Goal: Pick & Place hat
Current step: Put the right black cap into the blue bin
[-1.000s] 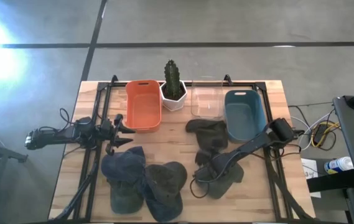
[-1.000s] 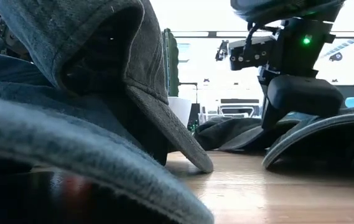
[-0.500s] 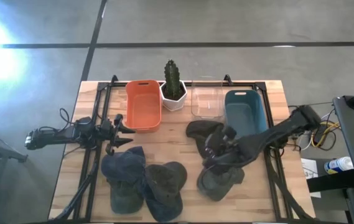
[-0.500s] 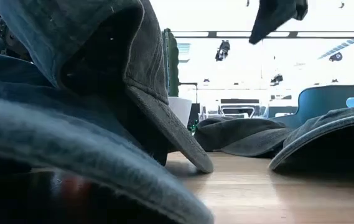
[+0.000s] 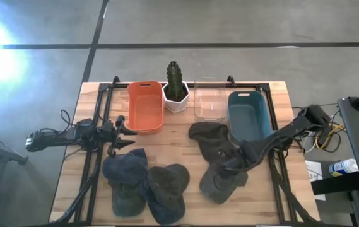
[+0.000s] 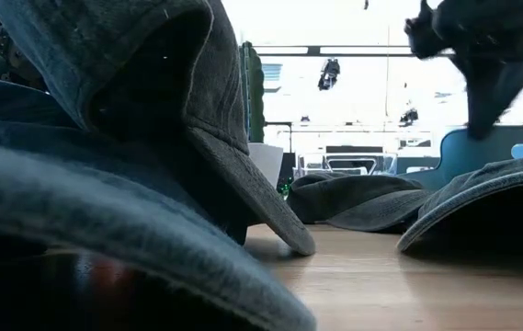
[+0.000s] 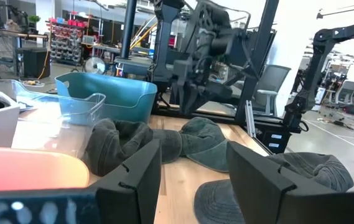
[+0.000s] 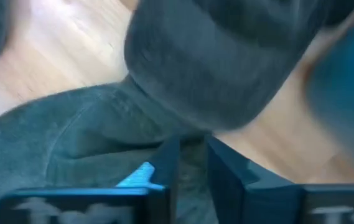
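Hat (image 5: 224, 156): dark grey-green cap below the right gripper (image 5: 235, 159), resting on the table (image 5: 280, 94); another cap (image 5: 222, 184) lies beside it.
Right gripper: fingers (image 8: 167, 163) slightly open above the hats (blurred close up).
Left gripper (image 5: 123, 130): fingers part open, nothing between them, left side beside the orange bin (image 5: 145, 106).
Blue bin (image 5: 248, 114): behind the hat.
Writing: none readable.
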